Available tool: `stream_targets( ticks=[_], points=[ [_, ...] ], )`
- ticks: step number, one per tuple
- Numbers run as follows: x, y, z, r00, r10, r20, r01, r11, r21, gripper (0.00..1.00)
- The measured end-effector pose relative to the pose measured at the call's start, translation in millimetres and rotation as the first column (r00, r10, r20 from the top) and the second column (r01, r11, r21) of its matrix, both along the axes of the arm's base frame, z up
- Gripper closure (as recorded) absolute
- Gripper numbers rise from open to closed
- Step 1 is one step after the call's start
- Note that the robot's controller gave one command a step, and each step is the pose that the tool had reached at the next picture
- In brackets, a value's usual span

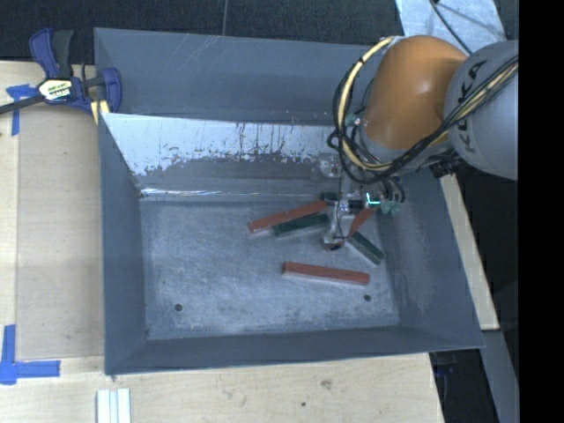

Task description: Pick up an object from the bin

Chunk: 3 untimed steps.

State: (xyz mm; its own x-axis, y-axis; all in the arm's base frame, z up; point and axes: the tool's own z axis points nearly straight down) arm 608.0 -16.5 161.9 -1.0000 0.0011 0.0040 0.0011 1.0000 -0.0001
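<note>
Jaws, gap impossible to tell, stand among red and green sticks point(289, 219) under KUKA-lettered arm point(483, 104)

Hand point(336, 236) hides where red stick point(286, 218), green stick point(300, 226) meet.

A dark, finely textured floor point(264, 3) like carpet runs across the far side of the scene. Toward its right end a pale, whitish sheet point(414, 11) lies on it, slightly creased. The grey bin point(119, 263) rests on a light beige surface point(53, 236) that shows bare to the left and along the near side, smooth and matt. A small white ridged piece point(113, 404) lies on this surface at the near left. Light comes from above: it falls evenly and leaves a bright band on the bin's far inner wall. No wall or window can be made out.
</note>
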Motion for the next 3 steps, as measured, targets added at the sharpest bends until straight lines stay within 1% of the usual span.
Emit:
stream_targets(
  ticks=[1,2,3],
  points=[
    [10.7,6.5,-92.5,0.993,-0.115,0.002,0.115,0.993,0.0,0.0],
    [12.2,6.5,-91.0,0.993,-0.115,0.006,0.115,0.993,0.0,1.0],
    [13.1,-22.2,59.0,0.987,-0.159,0.01,0.159,0.987,0.0,1.0]
  ],
)
